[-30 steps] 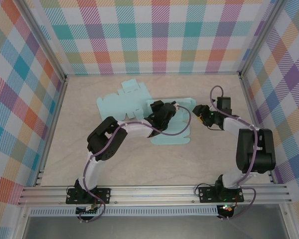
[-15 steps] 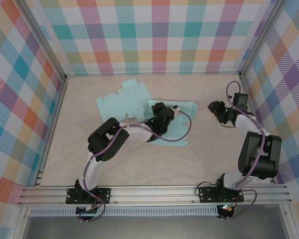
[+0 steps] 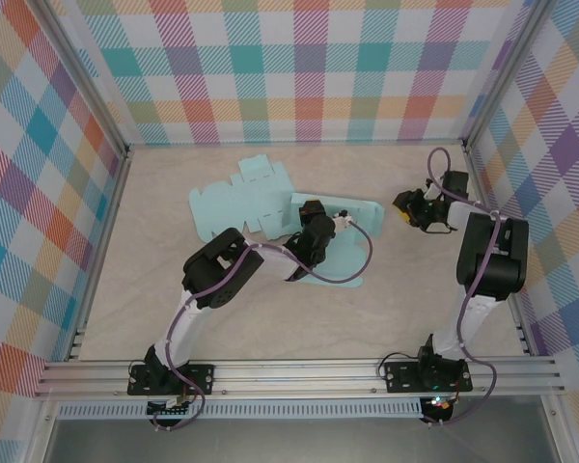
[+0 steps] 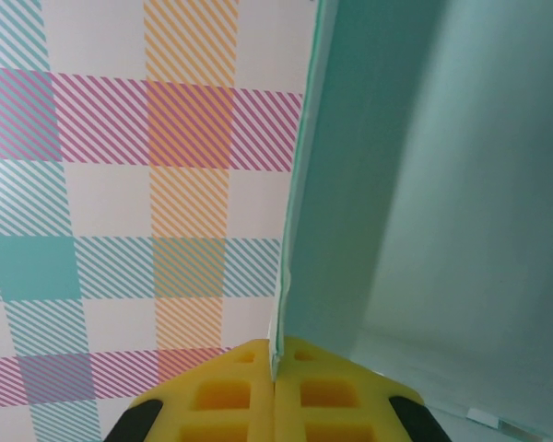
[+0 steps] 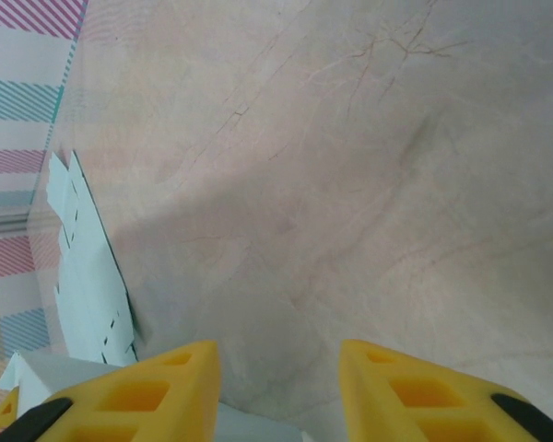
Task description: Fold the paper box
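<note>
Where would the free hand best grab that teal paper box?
The box is a thin sheet lying mostly flat, so only an edge can be pinched. Probably its right edge, approached from the right by the open right hand; the left hand pinches a raised panel mid-sheet.

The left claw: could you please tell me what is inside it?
The left claw is shut on an edge of the teal paper box. How far in that edge reaches is hidden.

paper box (image 3: 234, 205): mint green | walls (image 3: 309, 68): pastel plaid | table (image 3: 270, 318): beige marbled | right gripper (image 5: 276, 361): yellow
</note>
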Controlling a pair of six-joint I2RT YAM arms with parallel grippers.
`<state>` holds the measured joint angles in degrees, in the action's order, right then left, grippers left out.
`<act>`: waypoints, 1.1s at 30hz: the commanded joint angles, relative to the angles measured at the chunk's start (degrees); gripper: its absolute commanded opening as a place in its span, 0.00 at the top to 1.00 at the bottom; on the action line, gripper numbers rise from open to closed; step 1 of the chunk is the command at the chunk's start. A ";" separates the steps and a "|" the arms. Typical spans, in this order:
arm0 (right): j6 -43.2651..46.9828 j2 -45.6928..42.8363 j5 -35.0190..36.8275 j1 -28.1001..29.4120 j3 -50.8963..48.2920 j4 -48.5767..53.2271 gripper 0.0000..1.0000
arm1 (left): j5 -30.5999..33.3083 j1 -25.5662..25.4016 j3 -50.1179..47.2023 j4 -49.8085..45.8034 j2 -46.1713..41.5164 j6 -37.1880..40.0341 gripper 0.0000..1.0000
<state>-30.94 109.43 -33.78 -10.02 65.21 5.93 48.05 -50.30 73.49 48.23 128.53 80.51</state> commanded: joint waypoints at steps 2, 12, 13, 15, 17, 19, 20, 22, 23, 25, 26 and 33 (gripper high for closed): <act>1.86 1.25 -4.65 1.56 1.26 -0.24 0.61 | -0.77 -0.84 -0.88 6.63 -0.42 1.75 1.00; 3.70 0.40 -3.53 1.81 1.28 0.12 0.60 | -0.96 -0.77 -0.52 12.88 0.04 0.89 1.00; 3.91 0.61 -3.52 1.83 1.53 0.17 0.61 | -1.25 -0.84 -1.46 14.83 0.43 1.65 1.00; 4.38 0.99 -3.80 1.84 1.94 0.25 0.60 | -1.79 -0.85 -2.82 19.12 1.13 4.25 1.00; 4.53 1.42 -4.46 1.83 2.19 -0.02 0.60 | -2.96 -0.88 -4.09 22.86 2.04 6.89 1.00; 4.23 1.57 -5.44 1.80 1.91 -1.02 0.60 | -3.61 -0.87 -4.88 25.08 2.86 8.64 1.00; 4.07 1.58 -5.84 1.81 1.56 -1.46 0.60 | -3.96 -0.93 -5.11 25.87 3.30 9.25 1.00; 3.87 1.41 -6.36 1.86 1.00 -2.02 0.60 | -4.27 -0.85 -5.17 26.56 4.15 10.30 1.00; 3.73 1.33 -6.55 1.89 0.65 -2.32 0.60 | -4.53 -0.90 -5.21 27.13 4.59 10.82 1.00; 3.51 1.09 -6.89 1.93 -0.18 -2.72 0.61 | -4.65 -0.85 -5.03 28.28 5.38 12.18 1.00; 3.47 0.81 -6.91 2.02 -0.70 -2.91 0.61 | -4.87 -0.85 -5.07 28.75 5.58 12.59 1.00; 3.13 -1.72 -7.25 2.61 -4.98 -3.98 0.61 | -5.43 -0.87 -5.30 28.68 5.59 12.65 1.00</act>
<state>-28.18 110.52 -39.13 -8.03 62.17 2.98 43.55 -50.39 68.69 74.04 133.49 92.53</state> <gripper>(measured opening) 0.387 0.049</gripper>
